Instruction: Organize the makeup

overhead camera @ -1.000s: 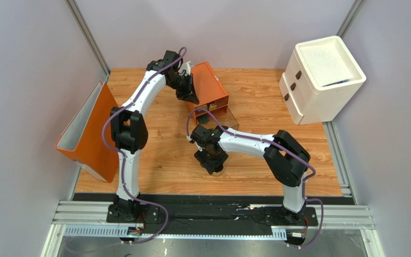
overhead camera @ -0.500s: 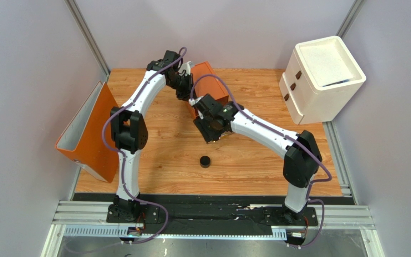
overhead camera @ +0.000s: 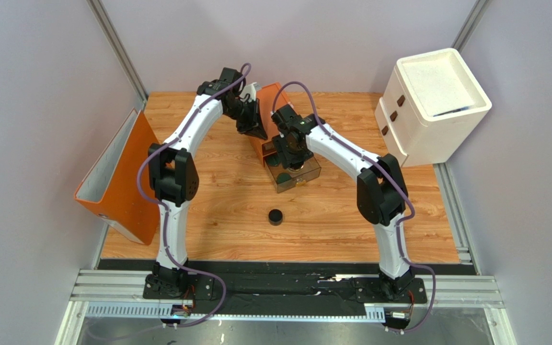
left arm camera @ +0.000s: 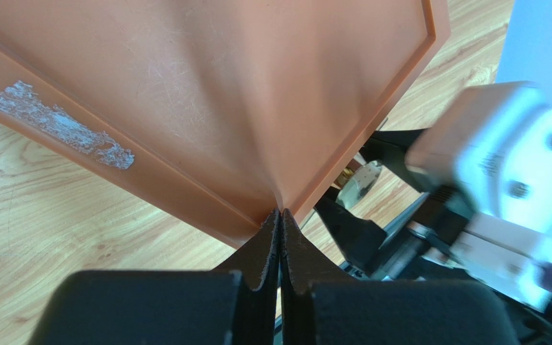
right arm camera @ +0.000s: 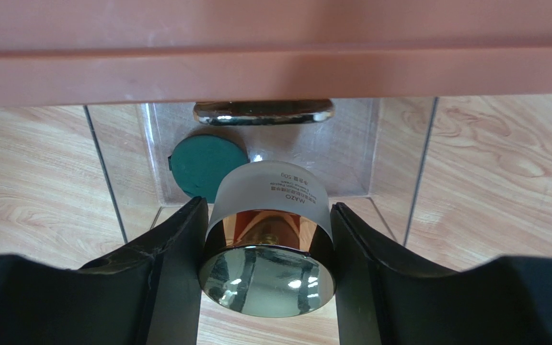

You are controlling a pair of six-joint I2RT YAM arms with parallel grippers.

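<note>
Two-drawer box at back centre of counter; one drawer pulled out toward the near edge. Disc lies in the drawer, toward its left side. Round jar sits between the fingers of the right gripper, over the drawer, beside the disc. Round pot on the counter before the drawer, apart from it. Cabinet at far right corner.

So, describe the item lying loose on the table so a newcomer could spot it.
Find the orange drawer box toward the back of the wooden table, its clear drawer pulled out toward the arms. In front of it, alone on bare wood, sits the black round pot, touching nothing, unlike the green disc inside the drawer.
</note>
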